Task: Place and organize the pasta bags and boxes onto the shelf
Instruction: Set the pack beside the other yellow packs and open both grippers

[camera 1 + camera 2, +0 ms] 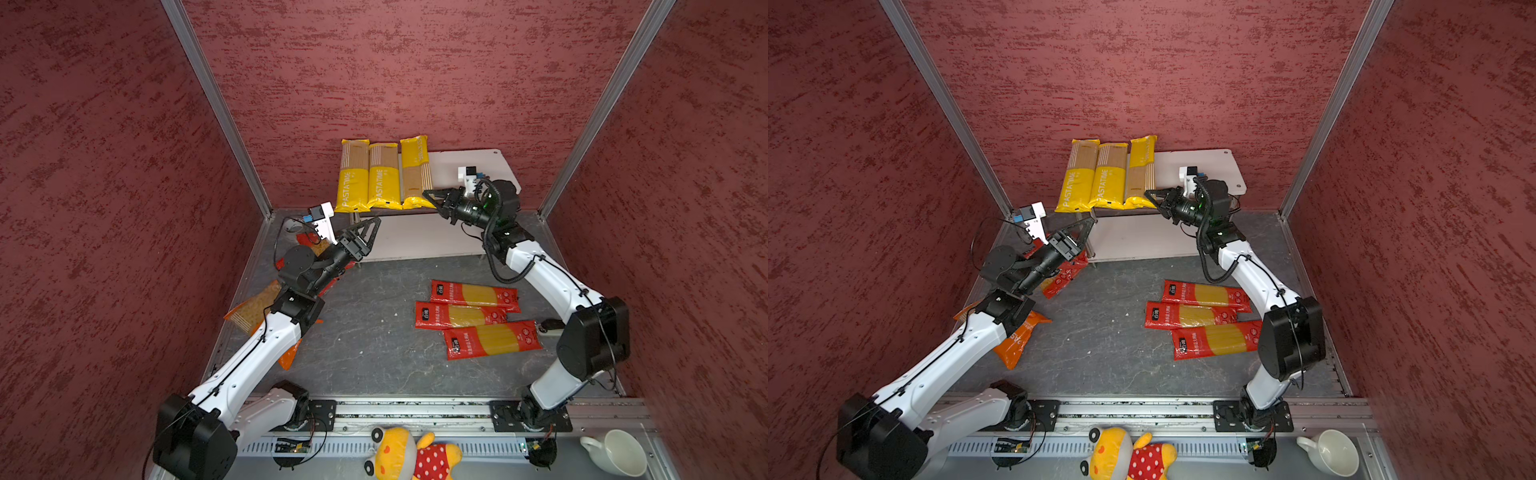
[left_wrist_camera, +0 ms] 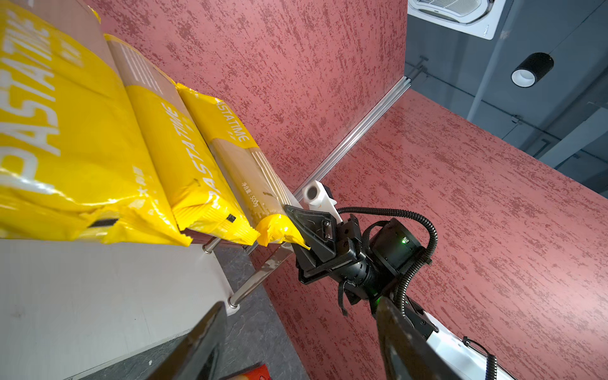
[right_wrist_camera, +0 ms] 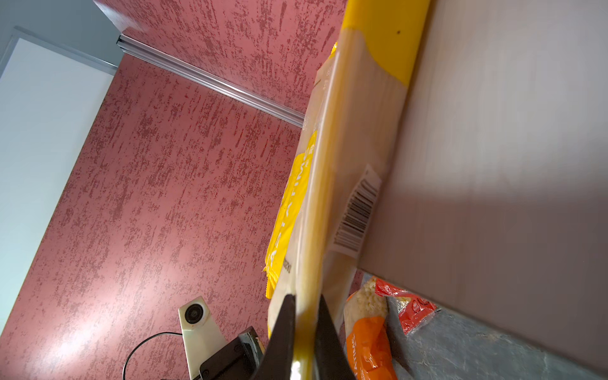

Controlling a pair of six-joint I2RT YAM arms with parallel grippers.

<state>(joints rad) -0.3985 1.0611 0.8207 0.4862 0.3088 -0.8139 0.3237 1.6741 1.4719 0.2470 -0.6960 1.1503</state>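
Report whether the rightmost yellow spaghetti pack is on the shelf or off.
On. The rightmost yellow pack lies on the shelf's top board, its near end overhanging the edge and pinched by the right gripper.

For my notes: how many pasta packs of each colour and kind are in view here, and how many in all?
Yellow spaghetti packs: 3
Red spaghetti packs: 3
Orange short-pasta bag: 1
Red short-pasta bags: 2, as far as the left arm over them lets me tell
Total: 9
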